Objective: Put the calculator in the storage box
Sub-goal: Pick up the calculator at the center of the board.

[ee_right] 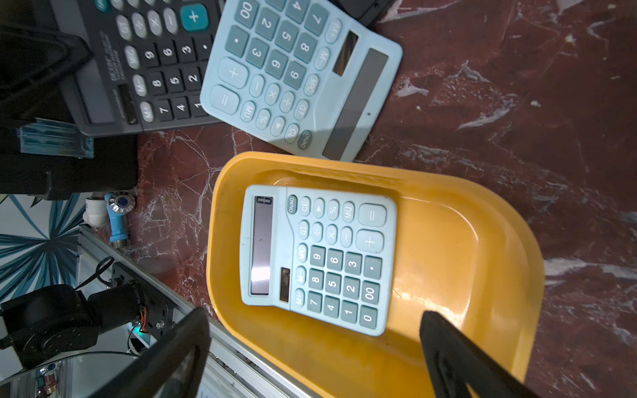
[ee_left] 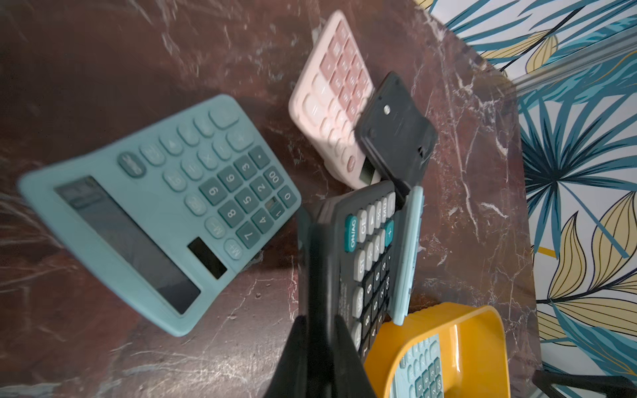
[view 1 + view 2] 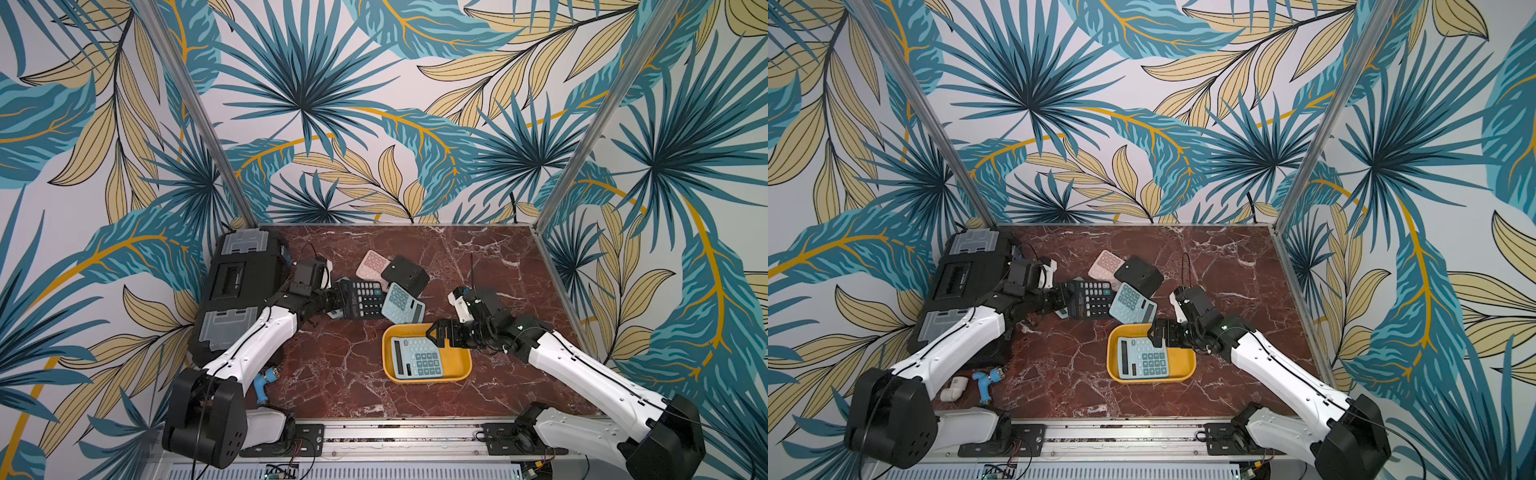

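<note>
Here, leaf-patterned walls enclose a red marble tabletop bearing the storage box.

robot lab cell, leaf-print walls, aluminium frame, marble tabletop

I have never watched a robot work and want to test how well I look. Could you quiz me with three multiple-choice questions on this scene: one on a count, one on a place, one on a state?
1. How many calculators lie in the yellow tray? A none; B one; C three.
2. Where is the pink calculator? A in the tray; B held in the air; C on the table, beyond the tray.
3. The left tool is: A shut on the black calculator; B wide open; C out of sight.

Answers: 1 B, a single light blue calculator lies inside. 2 C, it rests on the marble with other calculators. 3 A, its fingers pinch that calculator's edge.
</note>
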Robot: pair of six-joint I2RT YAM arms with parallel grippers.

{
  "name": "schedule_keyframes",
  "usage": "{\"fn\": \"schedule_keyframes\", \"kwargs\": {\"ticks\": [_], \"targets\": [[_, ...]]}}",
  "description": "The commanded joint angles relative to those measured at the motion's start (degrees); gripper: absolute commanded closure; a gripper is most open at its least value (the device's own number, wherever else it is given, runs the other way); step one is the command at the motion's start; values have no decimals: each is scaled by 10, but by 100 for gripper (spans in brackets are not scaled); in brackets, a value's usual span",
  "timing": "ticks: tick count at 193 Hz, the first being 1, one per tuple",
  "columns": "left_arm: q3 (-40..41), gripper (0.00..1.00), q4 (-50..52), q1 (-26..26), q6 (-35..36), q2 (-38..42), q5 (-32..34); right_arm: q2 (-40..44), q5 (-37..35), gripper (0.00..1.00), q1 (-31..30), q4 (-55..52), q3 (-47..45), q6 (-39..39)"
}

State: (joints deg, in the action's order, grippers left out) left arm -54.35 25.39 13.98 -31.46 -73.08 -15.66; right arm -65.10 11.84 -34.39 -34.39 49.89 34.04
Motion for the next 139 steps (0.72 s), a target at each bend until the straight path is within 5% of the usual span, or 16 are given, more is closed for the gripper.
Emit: {"fn": "schedule_keyframes", "kwargs": {"ticks": [1,77,139], "targets": [[-85,100,85,-3,39,37,17,-19,17,0,1,-21,36,-35],[-213,100,133,14,120,37,-99,-70,36,1,29,-102,174,-133],[-192,100,12,35,172,22,-222,-132,38,0,37,-156,313,-260]]}}
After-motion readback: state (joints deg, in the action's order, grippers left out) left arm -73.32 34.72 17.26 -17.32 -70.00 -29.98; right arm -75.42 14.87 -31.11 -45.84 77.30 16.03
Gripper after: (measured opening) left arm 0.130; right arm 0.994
